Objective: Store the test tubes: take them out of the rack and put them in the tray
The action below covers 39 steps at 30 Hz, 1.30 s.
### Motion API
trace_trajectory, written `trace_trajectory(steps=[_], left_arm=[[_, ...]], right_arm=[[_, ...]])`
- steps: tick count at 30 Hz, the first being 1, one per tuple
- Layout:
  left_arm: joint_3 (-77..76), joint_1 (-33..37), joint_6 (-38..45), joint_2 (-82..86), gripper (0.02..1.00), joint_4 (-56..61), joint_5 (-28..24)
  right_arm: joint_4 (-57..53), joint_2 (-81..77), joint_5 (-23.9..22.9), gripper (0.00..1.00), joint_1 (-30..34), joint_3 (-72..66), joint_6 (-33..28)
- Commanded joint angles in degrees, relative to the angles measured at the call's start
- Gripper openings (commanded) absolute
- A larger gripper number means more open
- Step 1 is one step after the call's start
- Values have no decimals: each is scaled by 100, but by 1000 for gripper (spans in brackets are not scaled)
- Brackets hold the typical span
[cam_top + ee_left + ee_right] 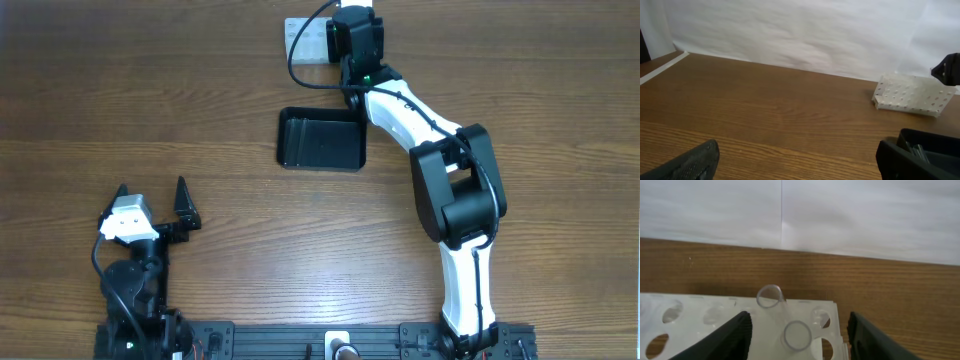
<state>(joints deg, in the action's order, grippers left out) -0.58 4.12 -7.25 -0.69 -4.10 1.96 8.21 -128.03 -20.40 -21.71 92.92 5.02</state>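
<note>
Hidden: in the top view the right arm (452,190) covers one end of the rack (303,40), and we cannot see its fingers there
Hard to make out: thin pale streaks lie inside the tray (934,136); we cannot tell what they are
Rack: white, at the far side of the table (150,90), just beyond the tray and apart from it; near one corner we see a leaning tube (771,298) and a second tube (797,334) in its holes
Tray: black, mid-table, on the near side of the rack
Right gripper (798,316): partly open and closing above the rack, one finger either side of the two tubes, holding neither
Left gripper (152,198): fingers wide apart, holding nothing, near its own base, well apart from tray and rack
</note>
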Motion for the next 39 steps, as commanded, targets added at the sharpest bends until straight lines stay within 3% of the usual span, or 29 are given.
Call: trace_trajectory(steps=[1, 10, 39], left_arm=[[24, -26, 85, 31, 996, 0, 48], [24, -26, 85, 31, 998, 2, 48], [24, -26, 85, 31, 998, 0, 48]], right_arm=[[37, -66, -66, 474, 42, 146, 4], [37, -66, -66, 167, 39, 146, 4], [-31, 608, -66, 115, -44, 160, 4]])
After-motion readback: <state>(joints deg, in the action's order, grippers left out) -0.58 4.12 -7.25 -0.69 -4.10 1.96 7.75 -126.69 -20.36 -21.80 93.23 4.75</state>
